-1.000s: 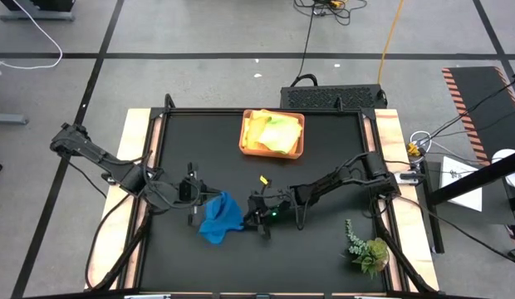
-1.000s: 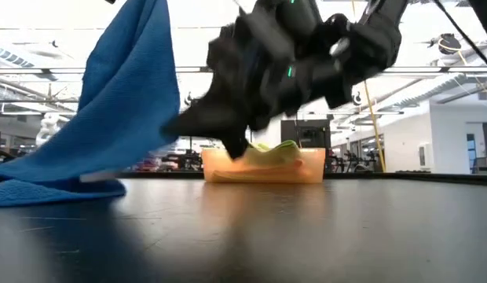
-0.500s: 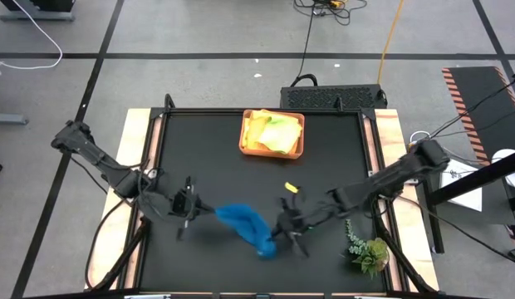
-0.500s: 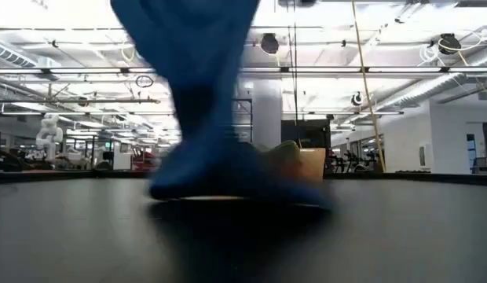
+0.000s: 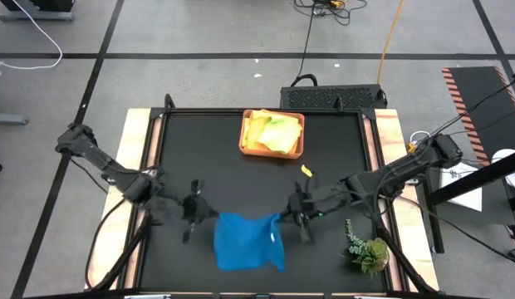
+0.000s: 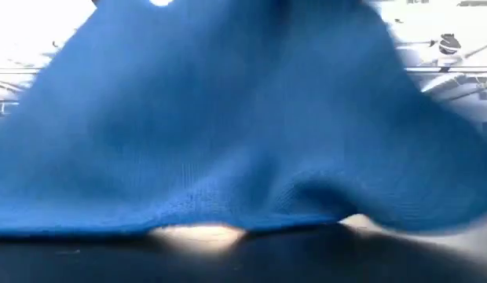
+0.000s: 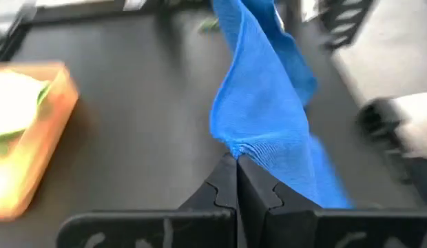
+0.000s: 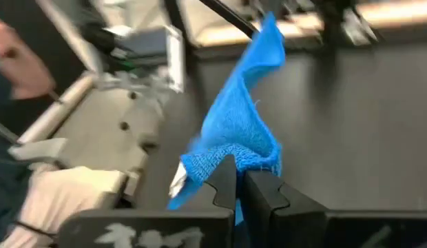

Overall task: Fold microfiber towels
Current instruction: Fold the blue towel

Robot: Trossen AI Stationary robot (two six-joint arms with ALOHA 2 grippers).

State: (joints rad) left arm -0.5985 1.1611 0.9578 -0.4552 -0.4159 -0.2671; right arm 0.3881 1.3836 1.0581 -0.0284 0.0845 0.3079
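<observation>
High view: we are holding the blue towel [image 5: 247, 241] spread between our two grippers near the front edge of the worktop [image 5: 208, 158], roughly midway between its front corners. The left gripper [image 5: 199, 213] is pinching one upper corner of the cloth and the right gripper [image 5: 292, 214] the other; both wrist views are showing the fingers clamped shut on a bunched corner of blue fabric, with no gap between them. We are judging the step in hand to be the spreading-out — the cloth is being stretched by two corners so that it can be laid flat before any fold is made. Its front portion is already hanging down toward the worktop, and in the low view it is filling nearly the whole frame as a sagging blue sheet.

The next move, as we are reading it, is calling for both arms to lower together and keep even tension, so the towel settles as a square without wrinkles.

The fabric is showing a fine looped, matte weave, soft and limp, draping in rounded folds rather than creases. Toward the back edge, a shallow orange tray [image 5: 247, 145] is holding further towels [image 5: 272, 133] in yellow and lime green — crumpled, not stacked. A leafy plant sprig [image 5: 365, 247] is lying near the front right corner.
</observation>
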